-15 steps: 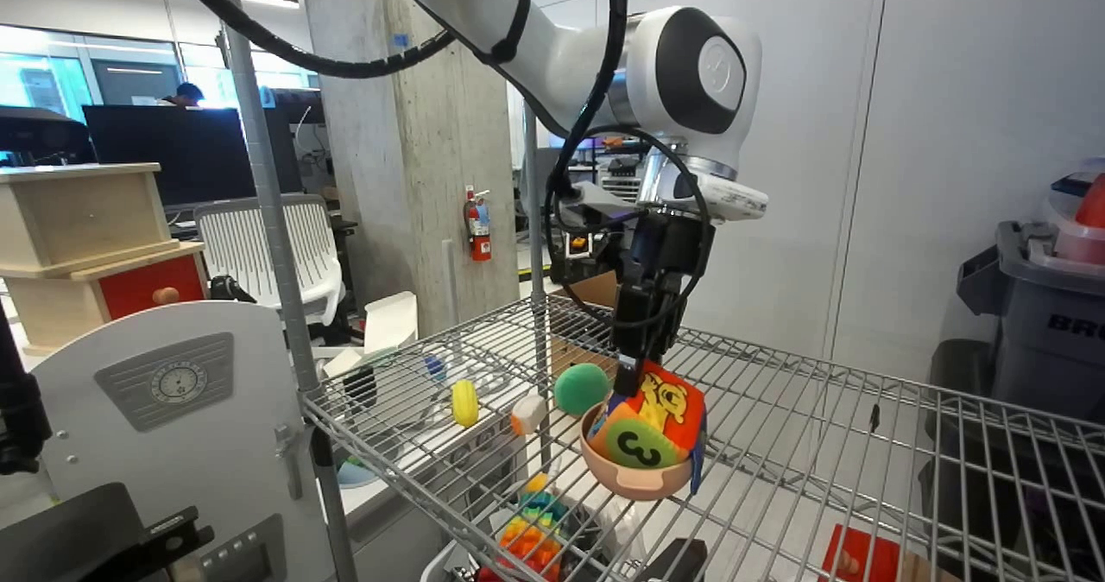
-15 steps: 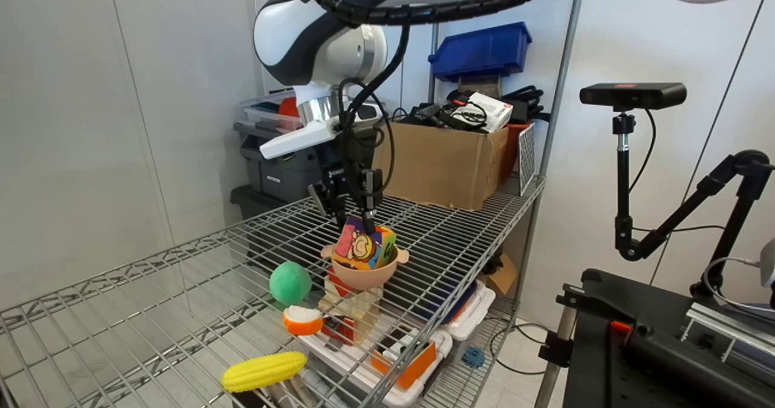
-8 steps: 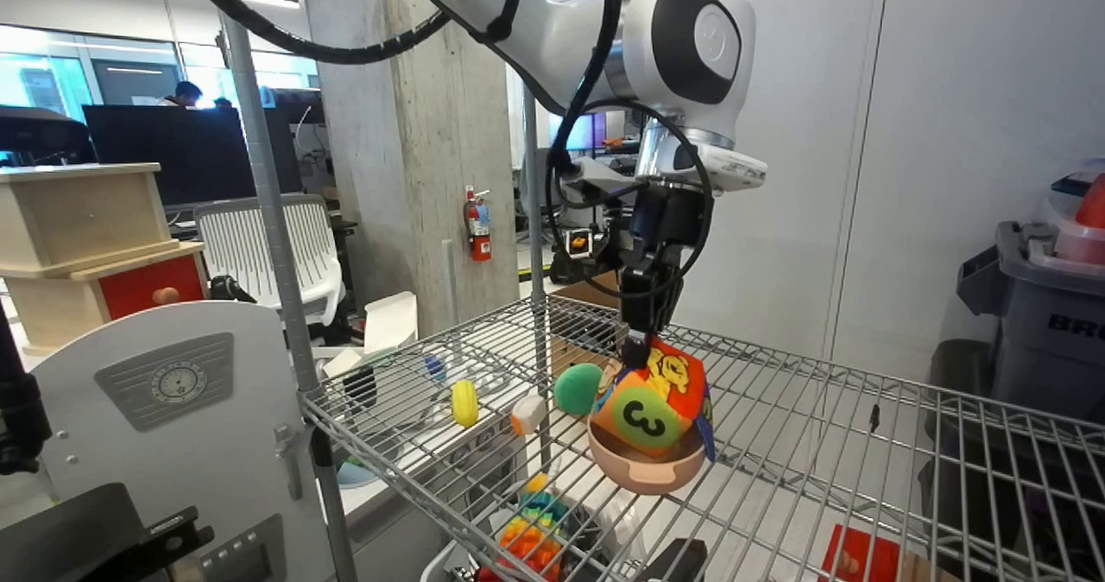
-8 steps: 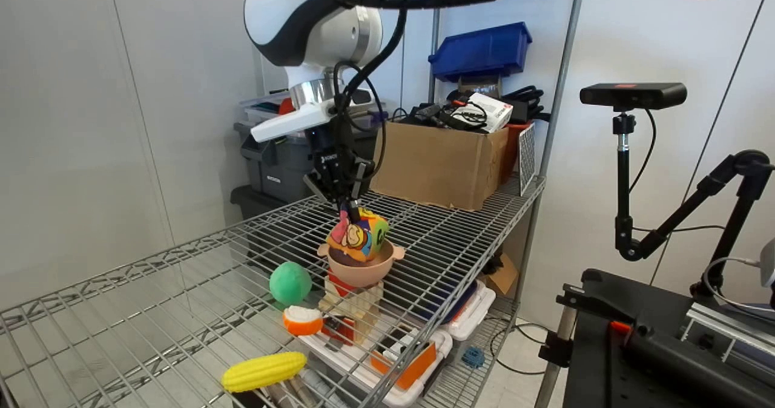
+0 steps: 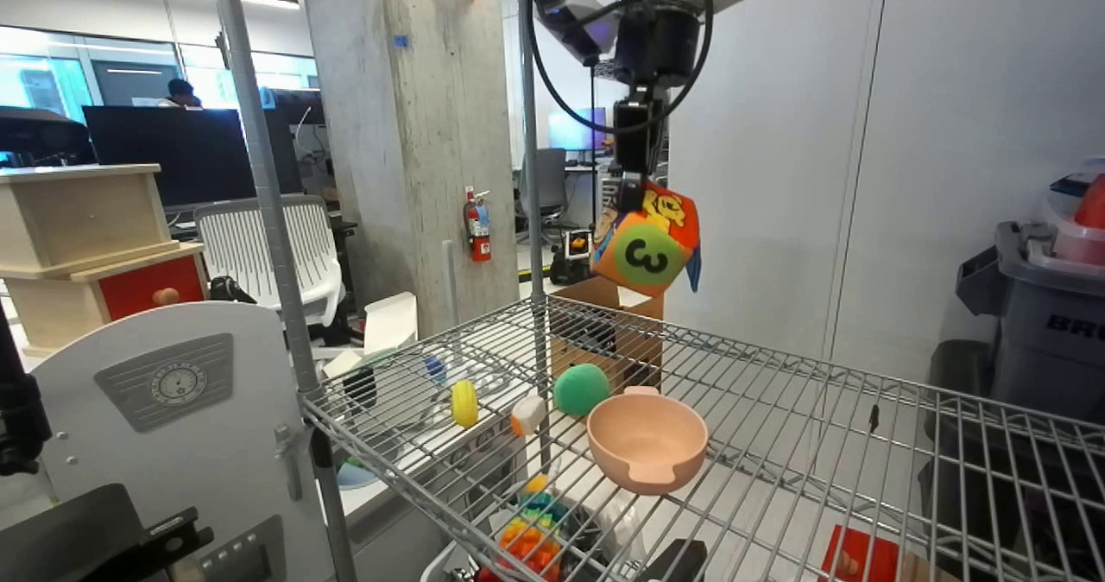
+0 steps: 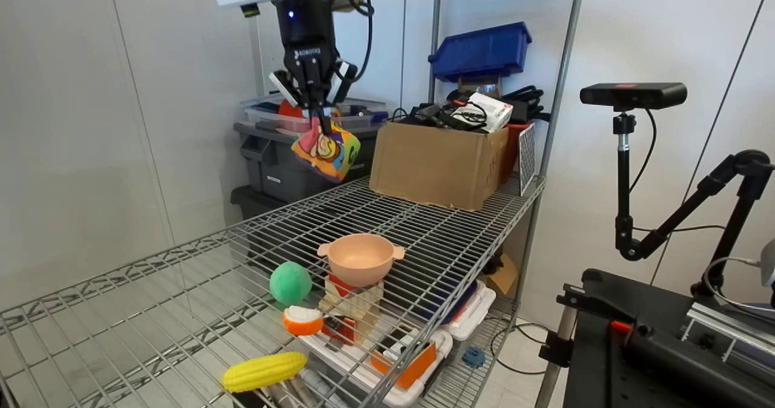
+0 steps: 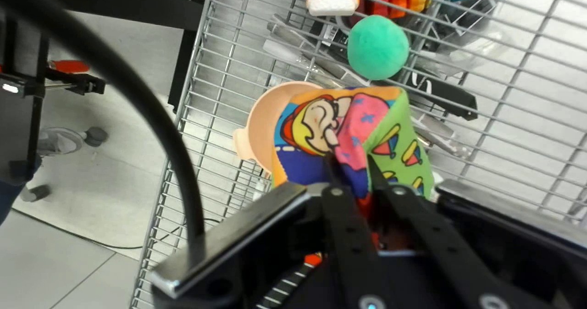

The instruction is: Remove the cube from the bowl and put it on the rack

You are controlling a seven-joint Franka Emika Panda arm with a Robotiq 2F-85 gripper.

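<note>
In an exterior view, the round salmon-orange bowl (image 6: 360, 275) rests on the silver metal wire-rack counter (image 6: 445, 235). The multicoloured cloth cube (image 6: 332, 154) hangs well apart above it, between 11 and 12 o'clock, held by the black end effector (image 6: 321, 120). On the counter, the round green ball (image 6: 290, 282) lies near the bowl between 8 and 9 o'clock; the orange-and-white slice-shaped toy (image 6: 303, 323) and, beyond it, the yellow corn-cob toy (image 6: 264, 371) lie between 7 and 8; the brown cardboard box (image 6: 430, 166) stands at 1 o'clock.
</note>
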